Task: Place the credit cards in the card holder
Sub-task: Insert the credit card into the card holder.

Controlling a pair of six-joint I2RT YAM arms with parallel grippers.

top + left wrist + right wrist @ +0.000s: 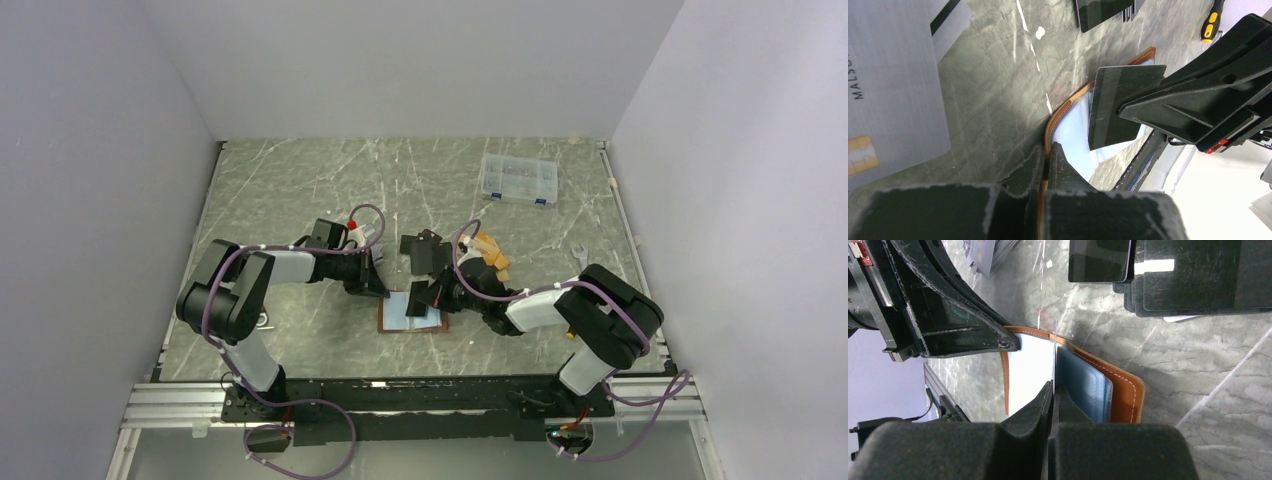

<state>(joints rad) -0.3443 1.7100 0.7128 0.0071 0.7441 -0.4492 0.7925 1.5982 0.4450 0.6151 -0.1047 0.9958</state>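
Tan leather card holder (412, 315) lies open a little in from the middle of the bench's (300, 180) near edge, pale inner pockets facing up. The left gripper (1046, 156) is pinched narrow on its brown rim. The right gripper (1053, 390) clamps a black credit card (1108, 105), held tilted over the open pockets; whether it touches them I cannot tell. More black cards (425, 250) lie toward mid-bench, with orange-gold ones (492, 255) just right of them and silver cards (893, 75) beside the left gripper. A clear box (518, 180) sits toward the far right corner.
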